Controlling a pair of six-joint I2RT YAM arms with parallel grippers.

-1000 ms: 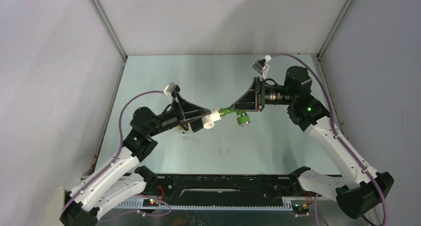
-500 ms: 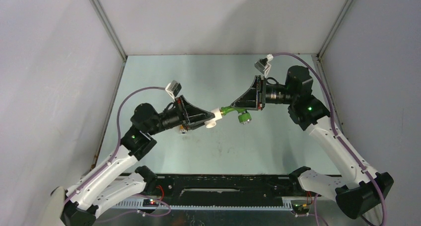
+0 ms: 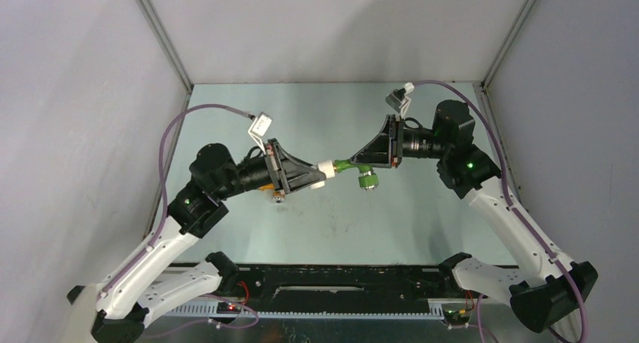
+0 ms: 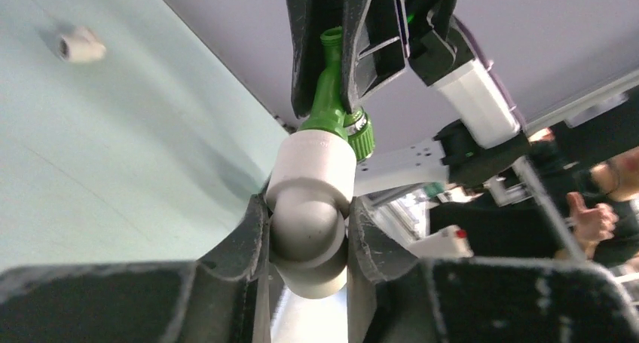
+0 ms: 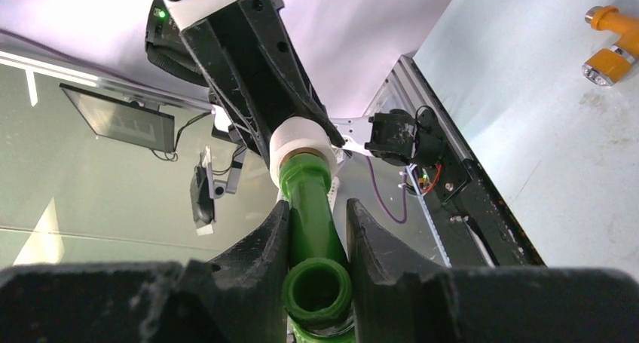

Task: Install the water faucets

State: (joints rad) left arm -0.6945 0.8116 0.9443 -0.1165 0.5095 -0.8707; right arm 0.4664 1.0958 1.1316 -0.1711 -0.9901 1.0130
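Your left hand (image 4: 305, 234) rolled and clamped on the white elbow fitting (image 4: 310, 173); your right hand (image 5: 316, 234) gripped the green faucet (image 5: 305, 192), stem ahead in the fitting's mouth. Twisting it home likely needed both kept coaxial.

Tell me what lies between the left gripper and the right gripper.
The white elbow fitting, held by the left gripper, and the green faucet, held by the right gripper, joined end to end. The top view shows this.
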